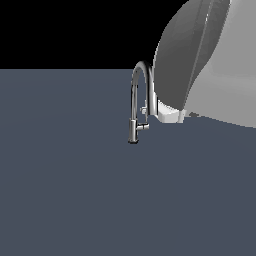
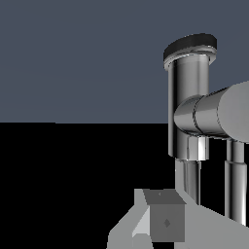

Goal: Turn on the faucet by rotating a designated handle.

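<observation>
One arm (image 1: 210,60) close behind faucet (image 1: 136,95).

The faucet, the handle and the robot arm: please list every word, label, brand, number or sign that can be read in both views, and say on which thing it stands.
There is no readable text in either view.
The faucet is plain chrome, with no brand or marking.
The handle carries no label or sign.
The robot arm is plain grey and white, with no lettering.
The gripper shows only a small diamond-shaped mark, not a letter or number.
</observation>
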`<state>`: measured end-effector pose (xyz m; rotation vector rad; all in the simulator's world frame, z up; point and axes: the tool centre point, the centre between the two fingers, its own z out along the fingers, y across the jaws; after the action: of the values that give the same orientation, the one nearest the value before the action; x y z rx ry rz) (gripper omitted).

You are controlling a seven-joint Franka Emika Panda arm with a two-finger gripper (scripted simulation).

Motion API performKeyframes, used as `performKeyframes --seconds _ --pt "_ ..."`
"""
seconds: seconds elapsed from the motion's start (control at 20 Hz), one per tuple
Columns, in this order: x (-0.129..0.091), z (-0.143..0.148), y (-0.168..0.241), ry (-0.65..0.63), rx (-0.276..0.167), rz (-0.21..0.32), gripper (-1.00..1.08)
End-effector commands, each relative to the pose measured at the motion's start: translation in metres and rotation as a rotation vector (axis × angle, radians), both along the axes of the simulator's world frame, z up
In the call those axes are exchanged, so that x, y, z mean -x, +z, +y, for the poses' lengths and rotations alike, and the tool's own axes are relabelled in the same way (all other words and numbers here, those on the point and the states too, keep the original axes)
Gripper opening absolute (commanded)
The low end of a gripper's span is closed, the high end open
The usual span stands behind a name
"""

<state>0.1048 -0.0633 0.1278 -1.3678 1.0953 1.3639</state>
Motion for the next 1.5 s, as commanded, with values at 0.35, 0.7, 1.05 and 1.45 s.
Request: performKeyframes --seconds 0.35,0.7,1.05,1.45 --pt "0.005 -0.001 0.001 0.0 0.0 0.0 -1.0" --pt "0.011 -0.002 0.003 0.0 0.0 0.0 -1.0" --pt "0.019 -0.004 0.005 0.0 0.0 0.0 -1.0" --pt "0.03 -0.006 0.008 0.0 0.0 0.0 -1.0"
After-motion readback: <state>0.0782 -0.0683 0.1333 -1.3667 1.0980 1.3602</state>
